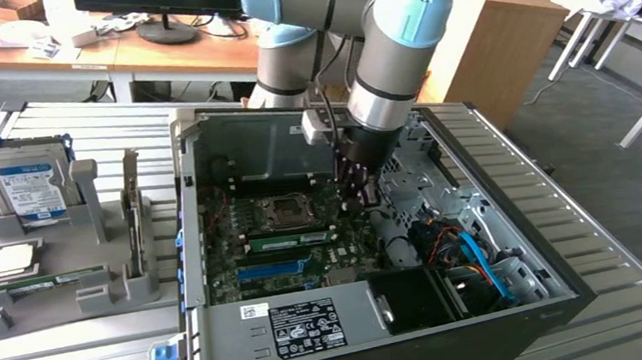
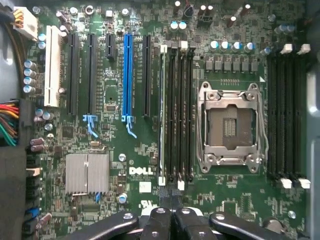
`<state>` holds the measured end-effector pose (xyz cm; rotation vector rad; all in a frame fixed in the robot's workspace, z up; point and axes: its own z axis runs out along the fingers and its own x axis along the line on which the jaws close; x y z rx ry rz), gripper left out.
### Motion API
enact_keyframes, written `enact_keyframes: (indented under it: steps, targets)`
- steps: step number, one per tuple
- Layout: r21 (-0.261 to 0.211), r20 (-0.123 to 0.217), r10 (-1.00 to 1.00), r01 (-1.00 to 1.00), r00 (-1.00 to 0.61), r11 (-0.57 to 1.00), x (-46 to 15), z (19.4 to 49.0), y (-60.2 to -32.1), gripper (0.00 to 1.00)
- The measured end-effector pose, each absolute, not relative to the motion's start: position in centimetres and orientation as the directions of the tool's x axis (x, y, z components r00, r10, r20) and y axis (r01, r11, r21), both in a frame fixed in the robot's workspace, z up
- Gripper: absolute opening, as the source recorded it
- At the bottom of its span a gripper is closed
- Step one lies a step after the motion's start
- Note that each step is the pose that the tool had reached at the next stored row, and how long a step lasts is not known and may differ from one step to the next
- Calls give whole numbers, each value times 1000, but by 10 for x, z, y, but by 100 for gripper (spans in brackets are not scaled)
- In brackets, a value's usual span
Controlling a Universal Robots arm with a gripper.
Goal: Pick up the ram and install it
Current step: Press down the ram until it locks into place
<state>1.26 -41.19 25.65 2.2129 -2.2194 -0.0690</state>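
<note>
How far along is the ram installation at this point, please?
Done: a ram stands in the memory slot nearest the blue slot on the board. In hand: nothing; the hand is shut, just over that ram's end. Left: I cannot tell whether the ram is fully latched. Another green stick lies in the tray.

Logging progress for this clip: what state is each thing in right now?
pincer: shut, empty, over the motherboard.
ram: standing in a motherboard slot; the slots beside it are empty.
processor socket: no chip in it.
computer case: side open.
hard drive: upright in the grey holder.
processor chip: flat on the holder.
</note>
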Motion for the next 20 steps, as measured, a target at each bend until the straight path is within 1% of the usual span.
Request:
enact_keyframes:
  steps: [5,9,20]
  targets:
    - [36,-38,-999,-999,-3,2,14,272,-412,10]
    - [39,-63,-998,-999,-4,1,21,278,-412,10]
    - [42,-106,-994,-999,-4,-1,32,295,-412,10]
